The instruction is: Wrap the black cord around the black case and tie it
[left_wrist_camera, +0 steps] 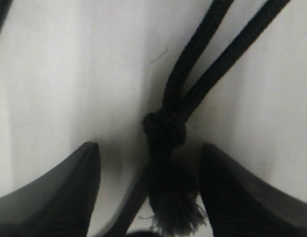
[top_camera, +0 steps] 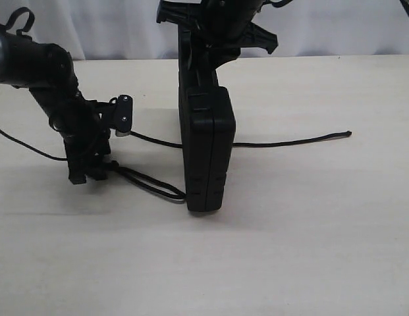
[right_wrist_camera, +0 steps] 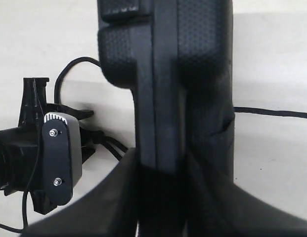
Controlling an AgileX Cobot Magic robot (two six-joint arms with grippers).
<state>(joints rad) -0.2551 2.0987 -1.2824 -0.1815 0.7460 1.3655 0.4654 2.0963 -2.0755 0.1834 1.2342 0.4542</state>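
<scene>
The black case [top_camera: 205, 151] is held upright on the tabletop [top_camera: 309, 250], clamped by the right end effector [right_wrist_camera: 160, 168]. The knotted end of the black cord [left_wrist_camera: 165, 131] lies between the parted fingers of the left end effector [left_wrist_camera: 149, 163]; it should be gripped just above the knot and kept taut.

Setting: robotics laboratory test bench, indoors. Evidence: a plain pale table [top_camera: 309, 257] with faint wood grain fills most of the exterior view. A white backdrop [top_camera: 112, 33], faintly folded, runs across the top of the frame. Two black jointed robot arms are present, the left arm [top_camera: 49, 76] at upper left and the right arm [top_camera: 220, 26] at top centre. A thin loose cable [top_camera: 20, 146] trails from the left arm at the left edge. A screw-fastened black plate [right_wrist_camera: 57, 158] sits on the left arm's wrist. Props on the table: one black case [top_camera: 207, 151], one black cord [top_camera: 290, 141]. Lighting is even, with soft shadows.
</scene>
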